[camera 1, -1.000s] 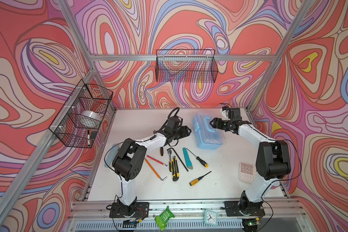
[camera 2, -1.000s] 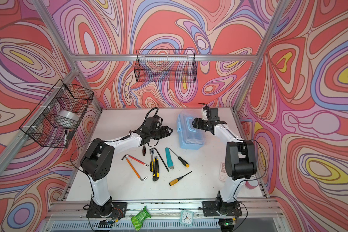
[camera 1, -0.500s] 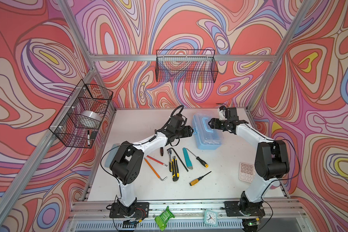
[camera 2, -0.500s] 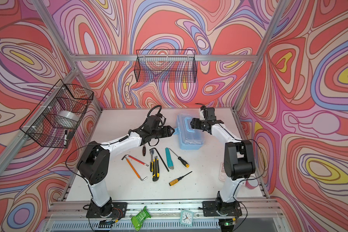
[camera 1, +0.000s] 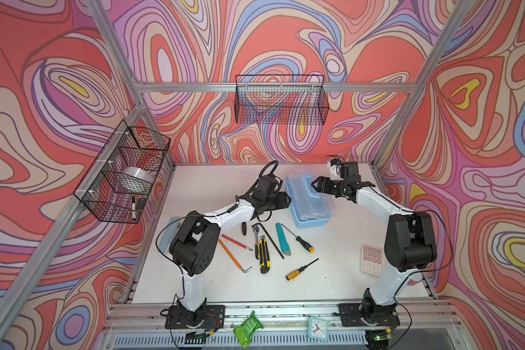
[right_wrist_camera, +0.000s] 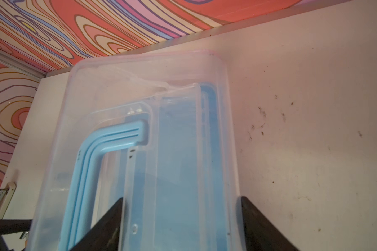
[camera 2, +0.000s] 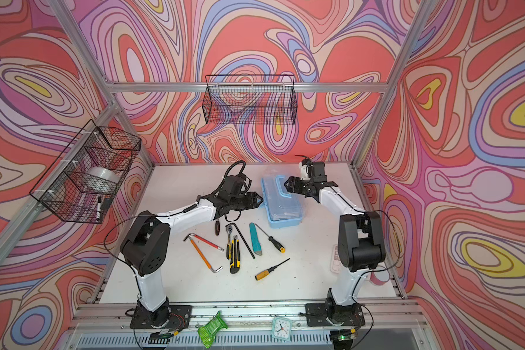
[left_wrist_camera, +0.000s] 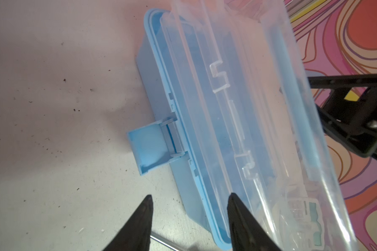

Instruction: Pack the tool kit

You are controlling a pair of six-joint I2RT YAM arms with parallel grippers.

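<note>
The tool kit [camera 1: 308, 201] [camera 2: 282, 203], a light blue box with a clear lid, lies at the back middle of the table. Its lid [left_wrist_camera: 237, 97] stands slightly raised and its blue latch [left_wrist_camera: 148, 150] is flipped out. My left gripper [camera 1: 287, 198] [left_wrist_camera: 188, 197] is open, just off the box's left side. My right gripper [camera 1: 315, 183] [right_wrist_camera: 181, 198] is open over the lid by the blue handle [right_wrist_camera: 85, 165]; I cannot tell if it touches. Screwdrivers [camera 1: 297, 241], utility knives [camera 1: 263, 256], a ratchet [camera 1: 256, 230] and hex keys [camera 1: 234, 254] lie loose in front.
A pink calculator [camera 1: 372, 259] lies by the right arm's base, a grey-blue stapler [camera 1: 165, 239] behind the left arm. Wire baskets hang on the left wall [camera 1: 122, 172] and back wall [camera 1: 281, 100]. A clock [camera 1: 317, 328] sits on the front rail.
My left gripper has slid right up to the box's left edge and its jaws have narrowed. My right gripper has moved left over the lid.
</note>
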